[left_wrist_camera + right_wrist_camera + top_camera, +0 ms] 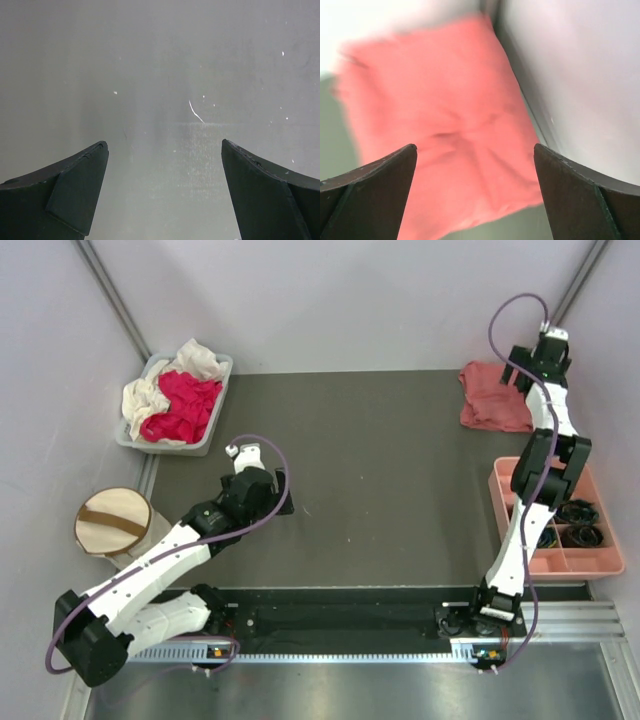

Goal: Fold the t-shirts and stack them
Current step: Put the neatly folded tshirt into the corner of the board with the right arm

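Note:
A folded salmon-pink t-shirt [492, 398] lies at the table's far right corner; in the right wrist view this t-shirt [440, 140] fills the space below the jaws. My right gripper [475, 150] hangs open just above it, holding nothing, and its place in the top view is near the back wall [535, 368]. A magenta-red t-shirt [185, 405] and a cream-white t-shirt [150, 392] lie crumpled in a grey bin [222, 370] at the far left. My left gripper [165, 147] is open over bare mat, near the left middle of the table [262, 490].
A salmon-pink plastic tray [500, 502] with compartments holding dark rings stands at the right edge. A cream drum-shaped fabric bin [112, 522] with a brown strap sits left of the mat. Walls close in the back and sides.

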